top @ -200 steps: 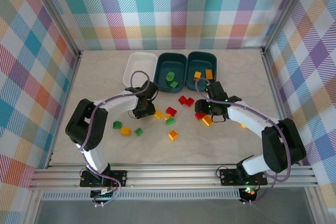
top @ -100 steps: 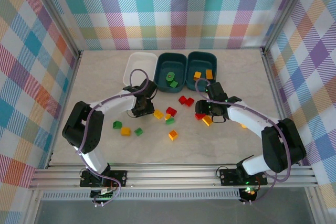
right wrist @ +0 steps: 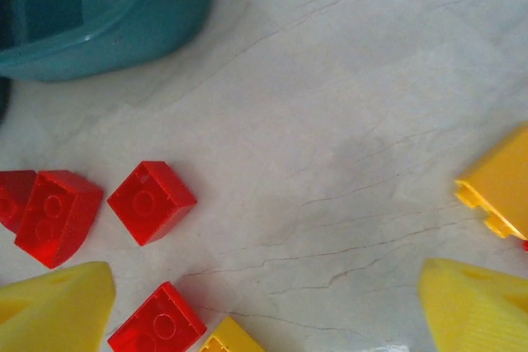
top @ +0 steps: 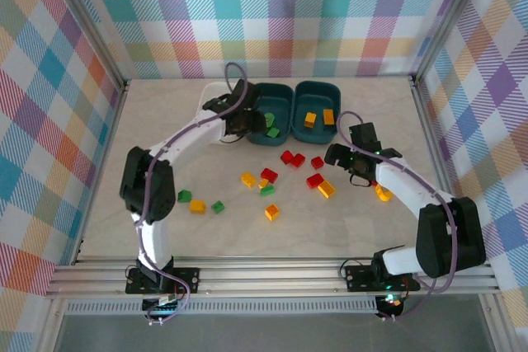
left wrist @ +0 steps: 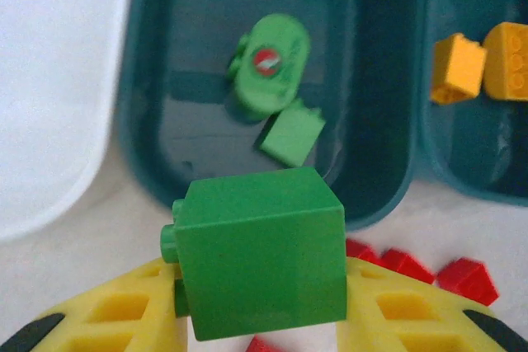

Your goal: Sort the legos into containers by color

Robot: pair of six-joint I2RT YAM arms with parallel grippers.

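My left gripper [top: 245, 124] is shut on a green lego [left wrist: 262, 253], which sits between its yellow fingers [left wrist: 115, 319]. It hangs above the near rim of the middle teal container [top: 269, 111] [left wrist: 165, 121], where two green pieces [left wrist: 276, 88] lie. The right teal container [top: 318, 109] holds orange legos [top: 310, 119]. At the left stands the white container [top: 216, 105]. My right gripper [top: 346, 161] [right wrist: 264, 319] stands open over bare table. Red legos [right wrist: 151, 201] lie to its left and a yellow one [right wrist: 503, 183] to its right.
Loose legos lie across the middle of the table: red [top: 292, 157], yellow [top: 248, 179], orange [top: 272, 212] and green [top: 184, 196]. One orange lego [top: 382, 193] lies beside the right forearm. Checked walls close in the table [top: 165, 121] on three sides.
My left gripper has carried the green lego from the middle of the table back to the containers. My right gripper has opened and drawn back to the right, away from the red and orange legos.
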